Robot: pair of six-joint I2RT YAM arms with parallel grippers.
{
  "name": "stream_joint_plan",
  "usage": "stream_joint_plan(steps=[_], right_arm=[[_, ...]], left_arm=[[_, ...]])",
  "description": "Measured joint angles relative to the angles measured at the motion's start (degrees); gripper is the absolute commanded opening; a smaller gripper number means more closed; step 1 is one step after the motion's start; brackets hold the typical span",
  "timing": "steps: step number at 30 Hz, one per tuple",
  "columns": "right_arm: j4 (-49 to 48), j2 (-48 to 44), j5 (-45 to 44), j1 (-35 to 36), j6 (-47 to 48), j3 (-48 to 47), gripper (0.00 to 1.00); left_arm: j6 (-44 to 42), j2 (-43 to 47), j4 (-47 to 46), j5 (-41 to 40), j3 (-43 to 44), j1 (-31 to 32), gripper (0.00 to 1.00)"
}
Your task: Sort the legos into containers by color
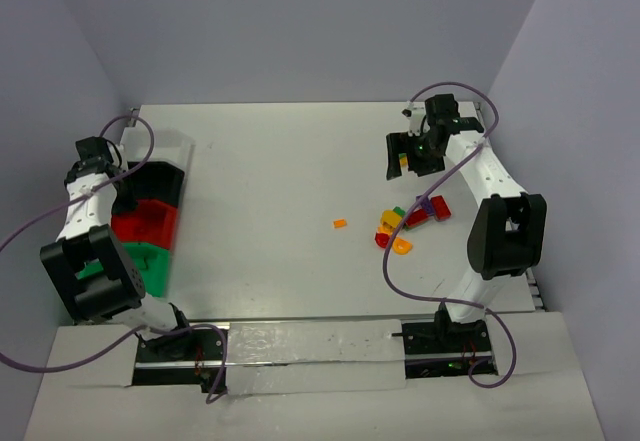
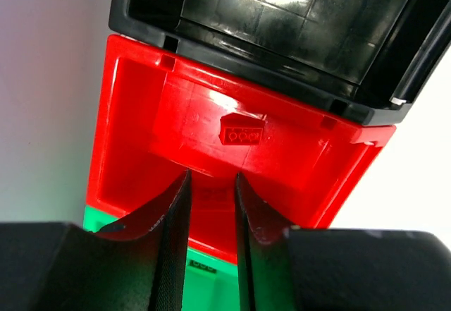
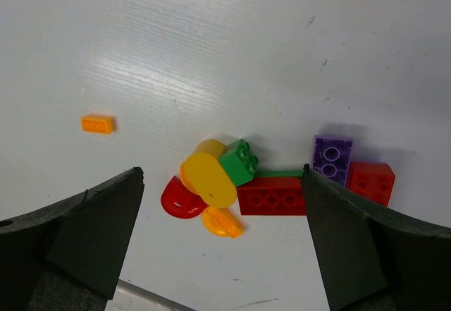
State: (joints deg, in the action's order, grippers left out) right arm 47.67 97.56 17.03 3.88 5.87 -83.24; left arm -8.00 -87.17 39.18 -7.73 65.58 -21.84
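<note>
My left gripper (image 2: 212, 177) hangs over the red container (image 2: 141, 113), its jaws a narrow gap apart with something red between them. A red lego brick (image 2: 242, 129) lies on that container's floor. The black container (image 2: 282, 15) is beyond it and the green container (image 2: 211, 286) is nearer, with a small green lego (image 2: 201, 266) in it. My right gripper (image 3: 222, 172) is wide open above a pile of legos: a red brick (image 3: 271, 199), a green brick (image 3: 239, 161), a yellow rounded piece (image 3: 208, 178), a red rounded piece (image 3: 176, 199) and an orange rounded piece (image 3: 222, 221).
A purple brick (image 3: 331, 158) and another red brick (image 3: 370, 182) lie to the right of the pile. A small orange brick (image 3: 97, 123) sits alone to the left. In the top view the containers (image 1: 150, 223) line the left edge, with a white one (image 1: 168, 147) farthest back.
</note>
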Motion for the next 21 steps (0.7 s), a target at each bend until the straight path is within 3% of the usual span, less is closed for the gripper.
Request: stream_joint_plan(steps=[4,7,21], right_arm=[[0.0,0.0,-0.08,0.0,0.0,0.0,1.0],[0.01,0.0,-0.08,0.0,0.0,0.0,1.0],[0.13,-0.63,-2.71,-0.05,1.31,0.03,1.0]], left_arm=[[-0.24,-0.48,-0.65,0.0,-0.11,-0.05,0.4],[-0.35,-0.65,-0.92,0.02,-0.11,-0.21,0.53],[-1.8,0.34,0.62,3.85,3.77,0.78,0.61]])
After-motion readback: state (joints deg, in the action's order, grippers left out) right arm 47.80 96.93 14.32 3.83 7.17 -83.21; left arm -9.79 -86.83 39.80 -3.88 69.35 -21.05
